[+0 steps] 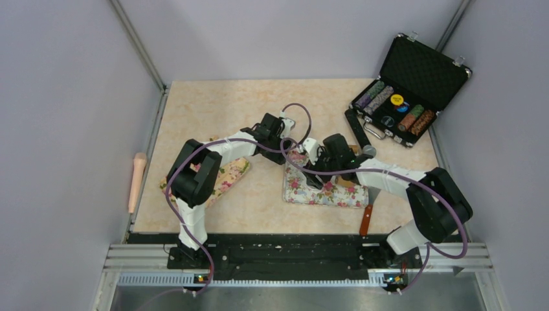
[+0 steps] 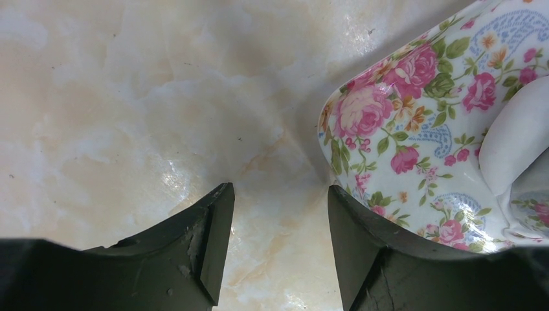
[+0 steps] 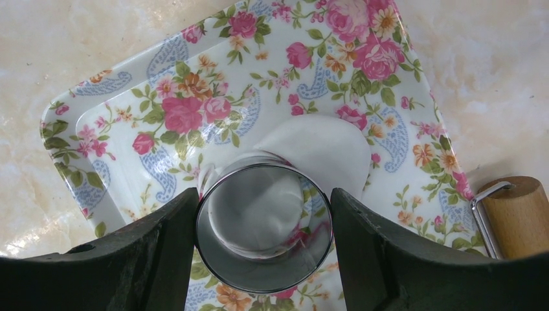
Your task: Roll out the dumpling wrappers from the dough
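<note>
1 dumpling wrapper [image 3: 324, 149] flat on tray [image 3: 97, 91]; metal ring [image 3: 259, 275] (upright) in right gripper [image 3: 264, 197]

Table top [image 2: 129, 97]: marble-look, cream/beige, smooth, semi-gloss w/ soft glare. Tray [image 3: 194, 110]: floral print, hard glossy finish, melamine or ceramic, can't tell. Ring cutter [image 3: 259, 277]: polished metal, mirror-bright. Dumpling wrapper [image 3: 324, 149]: white dough, matt, smooth. Both the left gripper [image 2: 280, 214] & right gripper [image 3: 264, 214]: black matt plastic, scuffed at edges. Handle [image 3: 518, 214]: plain wood w/ shiny metal band [image 3: 482, 207].
</note>
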Motion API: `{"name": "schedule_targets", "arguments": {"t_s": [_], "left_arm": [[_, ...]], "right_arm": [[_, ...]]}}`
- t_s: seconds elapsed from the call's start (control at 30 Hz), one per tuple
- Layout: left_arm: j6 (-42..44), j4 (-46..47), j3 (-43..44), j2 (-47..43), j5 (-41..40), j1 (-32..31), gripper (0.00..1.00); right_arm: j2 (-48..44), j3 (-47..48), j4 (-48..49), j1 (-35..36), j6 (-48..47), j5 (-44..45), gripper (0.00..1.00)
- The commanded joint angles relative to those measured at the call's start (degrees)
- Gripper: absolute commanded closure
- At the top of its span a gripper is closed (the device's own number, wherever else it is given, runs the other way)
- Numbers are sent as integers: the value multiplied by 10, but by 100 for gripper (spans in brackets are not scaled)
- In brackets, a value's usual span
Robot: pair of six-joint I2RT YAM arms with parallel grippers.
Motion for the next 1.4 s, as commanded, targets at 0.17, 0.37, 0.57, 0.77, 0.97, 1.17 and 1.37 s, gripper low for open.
{"name": "schedule_targets", "arguments": {"t_s": [0.17,0.37,0.57,0.77,0.97,1.17,1.37], "left_arm": [[0,4,2,4,2,-10,40],[1,4,0,1,1,-10,40],[2,5,0,-3,-2,-10,40],[3,7,-1,-3,-3,-10,40],[5,6,-3,-7,-6,-10,40],[6,8,-4,-9,-7,-10,40],[6,7,-4,-8,-7,-11,40]], "right_arm": [[-9,6,-30,24,-6,-10,33],[-52,47,-80,24,-33,-32,3],[-104,48,-91,17,-69,-51,1],[-96,37,-86,10,-98,-28,3],[-86,14,-39,9,-97,-4,9],[-69,8,-32,9,-88,-8,7],[-52,10,-37,-2,-79,-17,7]]}}
